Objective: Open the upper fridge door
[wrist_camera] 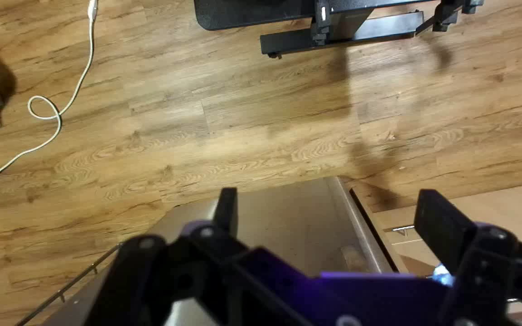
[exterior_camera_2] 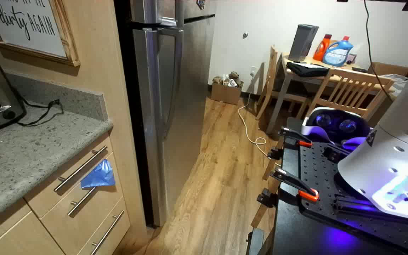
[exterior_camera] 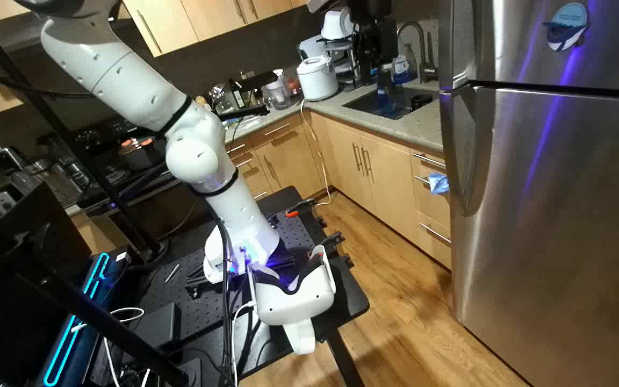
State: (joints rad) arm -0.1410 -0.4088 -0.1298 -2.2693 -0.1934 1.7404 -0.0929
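The steel upper fridge door (exterior_camera: 519, 37) is shut above the lower fridge door (exterior_camera: 562, 215), with a dark seam between them. In an exterior view only the bottom of the upper door (exterior_camera_2: 195, 7) shows. Its handle (exterior_camera: 460, 43) runs down its edge on the sink side. My gripper (exterior_camera: 386, 80) is out of frame in the exterior views. In the wrist view the gripper (wrist_camera: 328, 199) is open and empty. The fridge front (wrist_camera: 283, 226) shows below, between its fingers. The upper handle cannot be made out there.
The lower door handle (exterior_camera_2: 175, 81) curves out from the fridge. A counter (exterior_camera: 422, 121) with a sink (exterior_camera: 360, 105) adjoins the fridge. A blue bag (exterior_camera_2: 99, 175) hangs on a drawer. A black table (exterior_camera: 350, 293) bears the arm and a white headset (exterior_camera: 293, 301).
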